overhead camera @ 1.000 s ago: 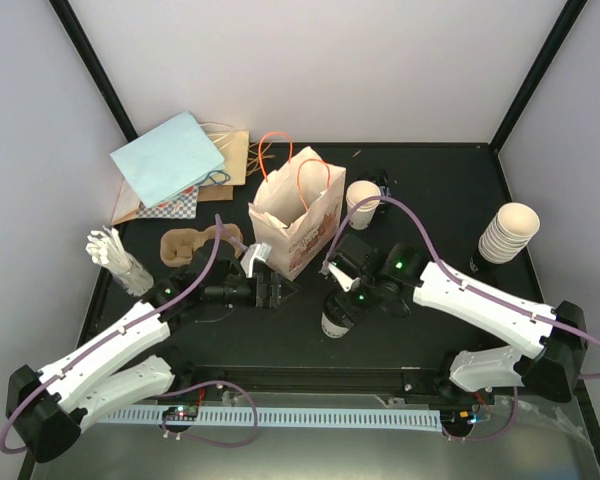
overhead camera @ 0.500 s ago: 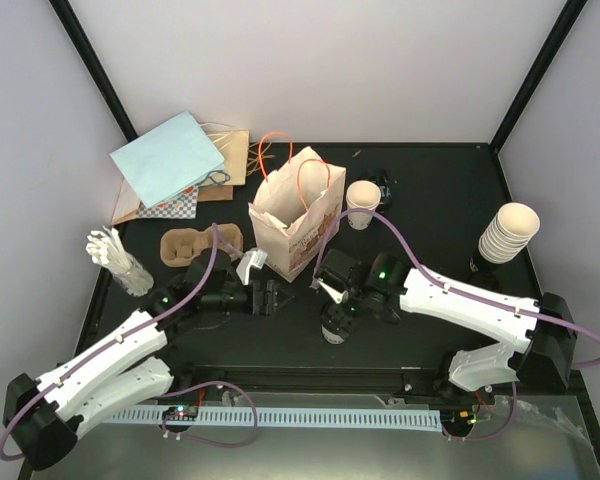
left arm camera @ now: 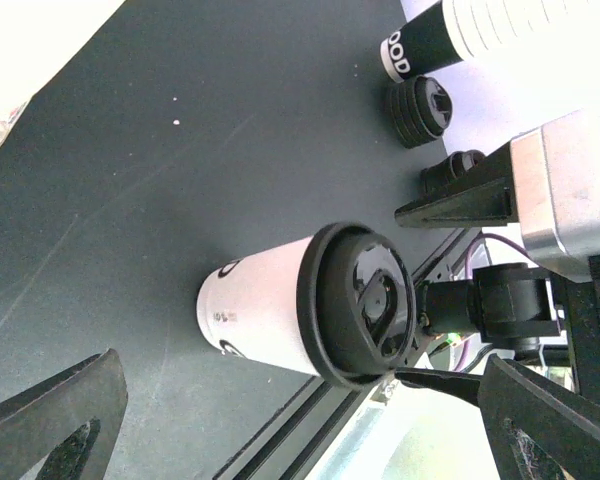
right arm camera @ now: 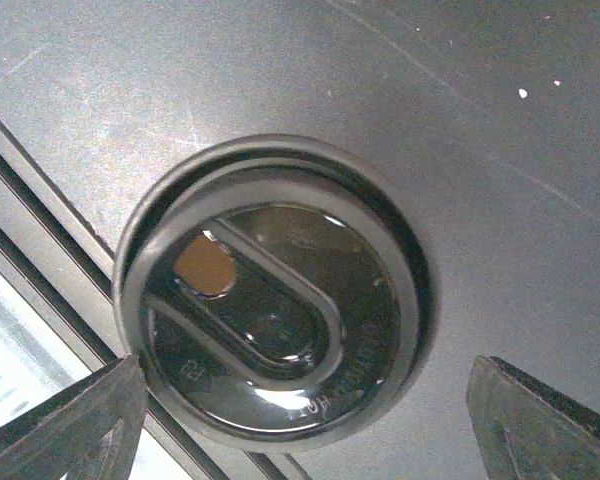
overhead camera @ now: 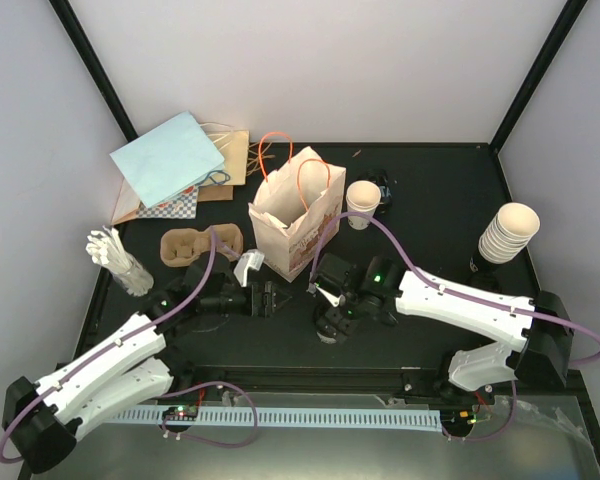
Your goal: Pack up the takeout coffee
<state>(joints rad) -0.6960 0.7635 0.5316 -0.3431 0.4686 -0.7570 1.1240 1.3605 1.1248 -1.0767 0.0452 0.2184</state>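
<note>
Black-lidded cup sits under the right gripper, jaws wide (left gripper gapes too, empty). Grasping step, I'd say: close squarely, then open again.

Lidded cup: walls visible beneath own lid; cup stack cropped at edge.

Bright even light, soft shadows; glare on black lid; wrist-view corners blown out.
</note>
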